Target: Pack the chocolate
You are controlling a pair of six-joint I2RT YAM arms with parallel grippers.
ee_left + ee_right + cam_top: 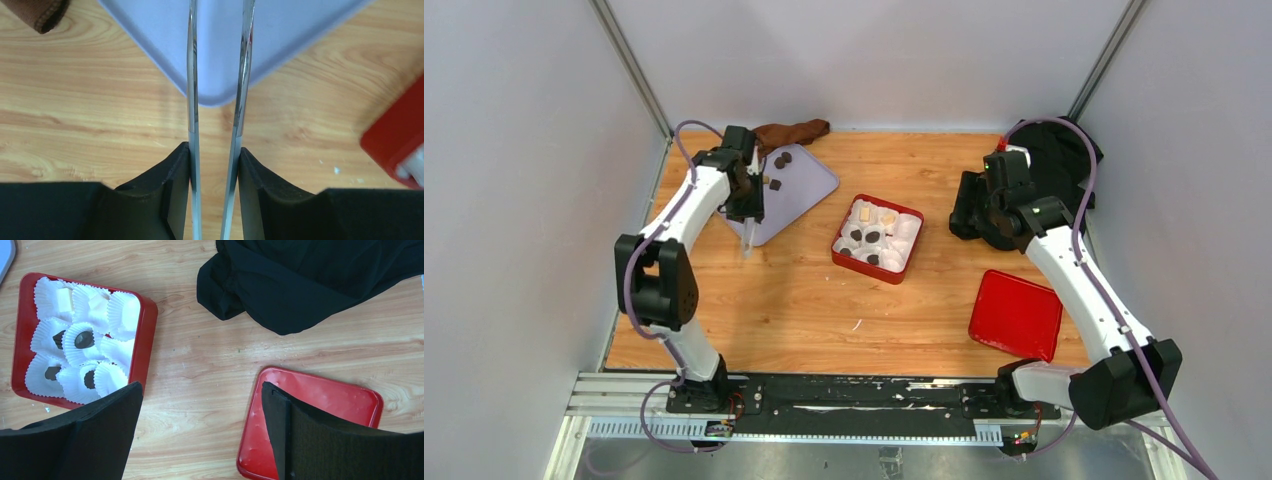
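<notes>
Several dark chocolate pieces (784, 158) lie on a lavender tray (809, 185) at the back left. More chocolate, dark (84, 339) and cream (64, 299), sits in white paper cups inside a red box (911, 247). My left gripper (749, 205) is shut on metal tweezers (192, 75). Their two blades stand a little apart over the tray's near corner (215, 97), and no piece shows between them. My right gripper (200, 390) hangs open and empty over bare wood, between the red box (145, 320) and a red lid (325, 400).
The red lid (1015, 314) lies flat at the front right. A black cloth (1064, 150) is bunched at the back right behind the right arm. A brown cloth (789, 131) lies behind the tray. Grey walls close in both sides and the back.
</notes>
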